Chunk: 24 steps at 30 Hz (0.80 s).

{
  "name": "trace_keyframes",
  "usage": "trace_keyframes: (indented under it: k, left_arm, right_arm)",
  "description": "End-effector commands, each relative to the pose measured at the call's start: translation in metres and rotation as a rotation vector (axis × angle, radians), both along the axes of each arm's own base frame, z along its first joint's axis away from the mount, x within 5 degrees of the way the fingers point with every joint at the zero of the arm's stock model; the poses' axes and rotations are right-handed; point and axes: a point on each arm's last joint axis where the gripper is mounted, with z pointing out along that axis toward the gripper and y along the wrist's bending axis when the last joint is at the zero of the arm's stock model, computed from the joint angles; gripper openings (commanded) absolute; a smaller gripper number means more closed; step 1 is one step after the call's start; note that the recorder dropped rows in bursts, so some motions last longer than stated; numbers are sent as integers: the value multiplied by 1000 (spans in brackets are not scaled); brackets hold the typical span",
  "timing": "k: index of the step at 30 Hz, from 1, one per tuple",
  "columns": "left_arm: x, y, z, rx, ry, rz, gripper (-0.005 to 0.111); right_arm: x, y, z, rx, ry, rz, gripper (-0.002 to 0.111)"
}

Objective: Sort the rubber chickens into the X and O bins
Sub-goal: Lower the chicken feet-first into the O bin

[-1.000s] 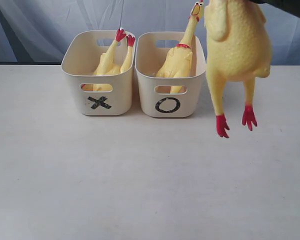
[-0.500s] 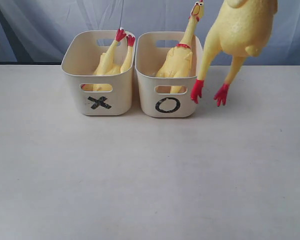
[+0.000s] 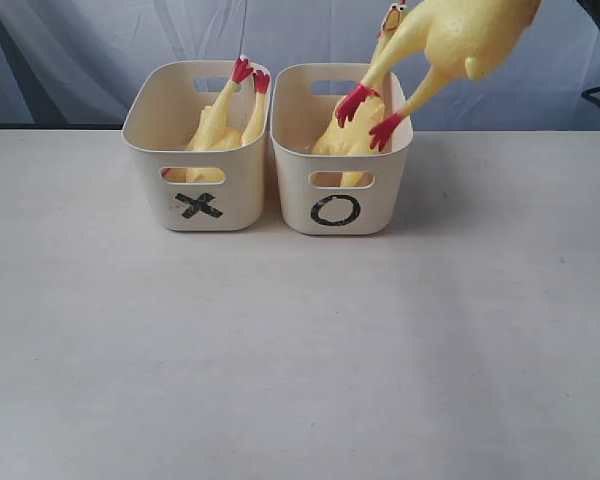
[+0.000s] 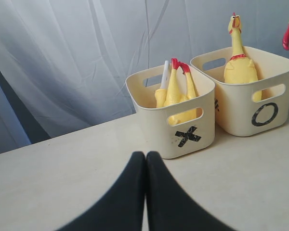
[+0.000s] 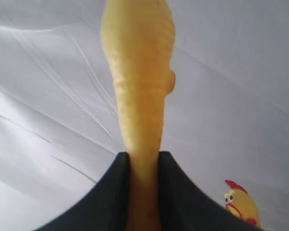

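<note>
Two cream bins stand side by side at the back of the table: the X bin (image 3: 200,205) on the left and the O bin (image 3: 337,210) on the right. One rubber chicken (image 3: 225,120) lies in the X bin with its red feet up. Another chicken (image 3: 358,118) stands in the O bin, head up. A third chicken (image 3: 458,40) hangs tilted at the top right, its red feet over the O bin's right rim. My right gripper (image 5: 143,156) is shut on this chicken's neck (image 5: 139,120). My left gripper (image 4: 145,155) is shut and empty, high over the table in front of the X bin (image 4: 183,137).
A pale grey curtain (image 3: 100,40) hangs behind the table. The cream tabletop (image 3: 280,350) stretches wide in front of the bins. The chicken's head (image 5: 241,204) from the O bin shows beside my right gripper.
The held chicken has swung up and to the left: its feet rose from beside the O bin to over that bin's right rim. The left gripper has not moved.
</note>
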Motion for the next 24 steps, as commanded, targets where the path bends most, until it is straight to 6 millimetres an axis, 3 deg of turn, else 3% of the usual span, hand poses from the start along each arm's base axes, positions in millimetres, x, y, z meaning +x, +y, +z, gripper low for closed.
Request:
trace_keyframes:
  k: [1,8,18,24]
  left_arm:
    - [-1,0,1,-17,-16,0,0]
    - [-1,0,1,-17,-16,0,0]
    - [-1,0,1,-17,-16,0,0]
    - [-1,0,1,-17,-16,0,0]
  right_arm:
    - [14,-4,1,71,-134,-2,-1]
    - [58,9,5,33,-230,20,-1]
    - [105,25,-25,-99,-165,61,-1]
    - [127,39,-32,-209,-116,136,-1]
